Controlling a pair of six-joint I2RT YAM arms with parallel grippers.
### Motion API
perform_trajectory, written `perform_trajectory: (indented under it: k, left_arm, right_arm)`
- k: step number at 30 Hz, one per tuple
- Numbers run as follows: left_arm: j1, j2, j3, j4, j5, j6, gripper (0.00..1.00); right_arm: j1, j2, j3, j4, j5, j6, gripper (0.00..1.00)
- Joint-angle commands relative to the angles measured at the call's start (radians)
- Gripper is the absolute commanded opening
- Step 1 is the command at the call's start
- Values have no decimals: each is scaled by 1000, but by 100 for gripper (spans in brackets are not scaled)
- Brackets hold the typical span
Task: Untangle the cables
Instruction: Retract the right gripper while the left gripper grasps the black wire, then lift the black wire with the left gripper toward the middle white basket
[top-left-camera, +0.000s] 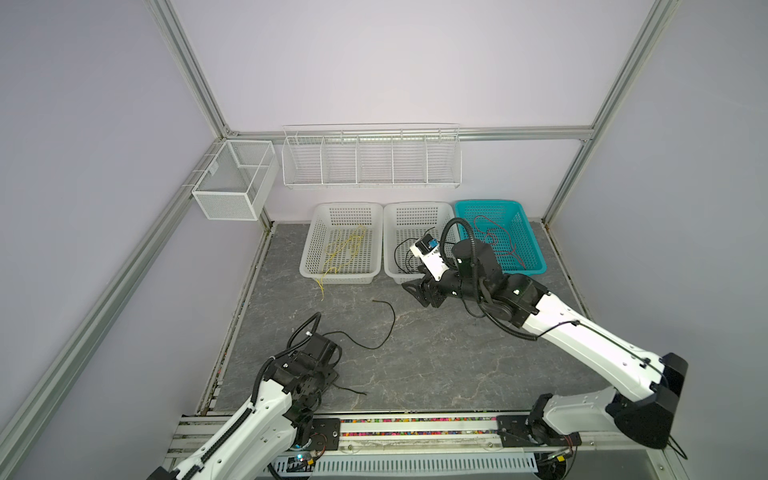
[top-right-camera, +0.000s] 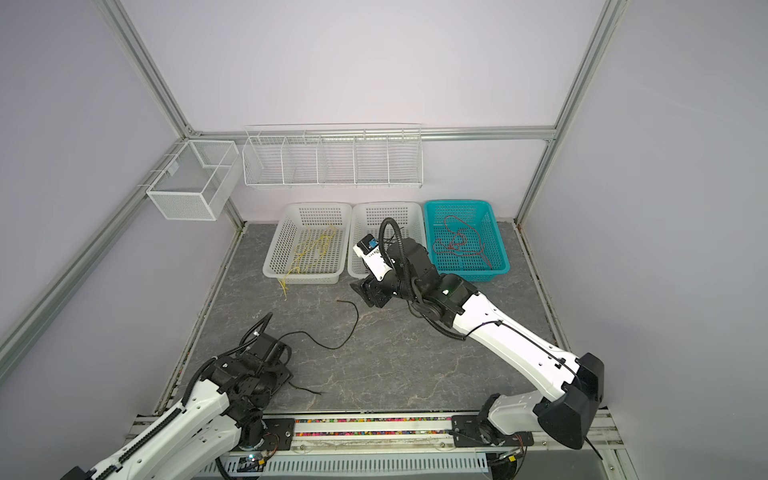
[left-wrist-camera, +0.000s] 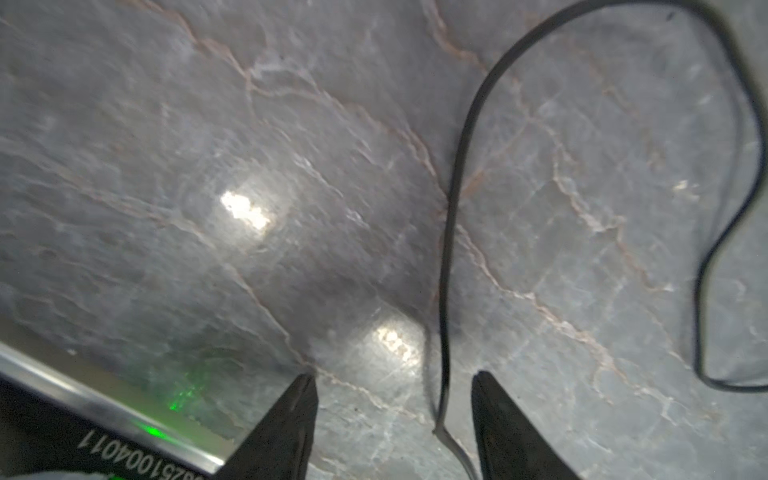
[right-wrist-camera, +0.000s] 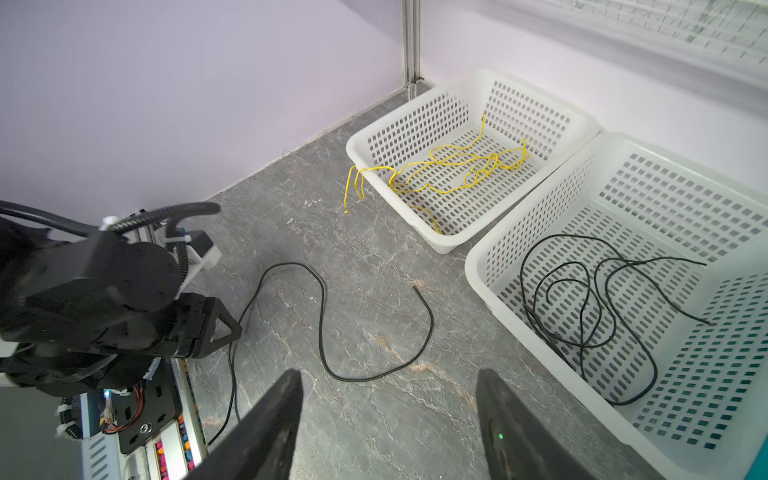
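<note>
Top views: three baskets sit in a row at the back of the grey table (top-left-camera: 436, 357).
- The left white basket (top-left-camera: 337, 277) holds the yellow cables (top-left-camera: 345, 249). One end trails over the front rim onto the table.
- The middle white basket (top-left-camera: 390, 237) holds the black cables (top-left-camera: 395, 255), partly hidden behind the right arm.
- The teal basket (top-left-camera: 490, 202) holds the red cables (top-left-camera: 494, 240).
- One loose black cable (top-left-camera: 392, 318) lies on the table in front of the baskets. It curves from mid-table to the left gripper (top-left-camera: 333, 376), and a short tail pokes out past it toward the front edge. Both top views show the same layout (top-right-camera: 357, 318).
- The right gripper (top-left-camera: 412, 291) hovers just in front of the middle basket. It is side-on to the camera, so its spread can't be read here.

Left wrist: the left gripper (left-wrist-camera: 395, 386) is low over the table with its fingers apart. The loose black cable (left-wrist-camera: 442, 365) runs between them, close to one finger (left-wrist-camera: 492, 415), with a clear gap to the other. The frame is blurred, so contact with the near finger can't be confirmed, but it doesn't look pinched.

Right wrist: the right gripper (right-wrist-camera: 386, 374) is spread wide over bare table with nothing between its fingers.
- The loose black cable (right-wrist-camera: 322, 316) snakes across the table ahead of it and passes right beside the left gripper (right-wrist-camera: 226, 328).
- The yellow cables (right-wrist-camera: 457, 166) lie in the left white basket (right-wrist-camera: 415, 222), with two ends hanging over its corner.
- The black cables (right-wrist-camera: 590, 299) lie looped in the middle white basket (right-wrist-camera: 482, 266).
</note>
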Motion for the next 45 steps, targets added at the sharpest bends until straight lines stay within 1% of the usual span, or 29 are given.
perform_trajectory:
  k: [1, 3, 5, 7, 14, 15, 20, 22, 25, 26, 27, 30, 32, 36, 39, 40, 42, 45]
  left_arm:
    - [-1, 32, -18, 33, 1, -8, 56]
    - [-1, 39, -28, 55, 6, 4, 47]
    - [-1, 40, -39, 70, 14, 11, 42]
    - [-1, 40, -50, 88, 19, 24, 29]
    - [-1, 44, -68, 126, 30, 45, 4]
    - [-1, 44, -72, 134, 32, 48, 1]
    - [-2, 25, -56, 170, 56, 81, 0]
    - [-1, 17, -39, 206, 91, 118, 0]
    - [-2, -39, 5, 251, 138, 176, 0]
    - [-2, -53, 25, 261, 149, 225, 0]
    - [-1, -71, 49, 267, 159, 248, 0]
    - [-1, -119, 123, 294, 174, 303, 0]
    - [-1, -123, 173, 302, 175, 341, 0]
    - [-2, -72, 277, 303, 199, 418, 0]
    - [-4, -40, 354, 307, 222, 463, 0]
    - [-6, -31, 383, 307, 225, 479, 0]
    - [-11, -13, 438, 312, 243, 506, 0]
    - [-16, 58, 536, 306, 316, 551, 0]
  right_arm:
    - [12, -76, -36, -19, 47, -1, 69]
    - [13, -125, -62, -23, 87, 5, 69]
    - [14, -178, -84, -31, 119, 8, 69]
    - [13, -227, -102, -45, 141, 13, 69]
    - [13, -389, -159, -97, 183, 32, 70]
    - [13, -416, -173, -97, 197, 40, 72]
    - [13, -527, -260, -97, 269, 75, 82]
    - [12, -567, -291, -109, 304, 88, 87]
    - [12, -622, -338, -125, 343, 105, 94]
    - [12, -637, -348, -132, 357, 108, 96]
    - [12, -656, -359, -143, 376, 113, 99]
    - [10, -710, -395, -162, 435, 126, 92]
    - [9, -748, -424, -160, 440, 133, 89]
    - [9, -785, -454, -159, 409, 151, 88]
    - [9, -777, -454, -164, 366, 161, 89]
    - [9, -774, -481, -157, 345, 164, 88]
    - [9, -763, -499, -126, 280, 164, 88]
    - [10, -726, -526, -50, 118, 144, 88]
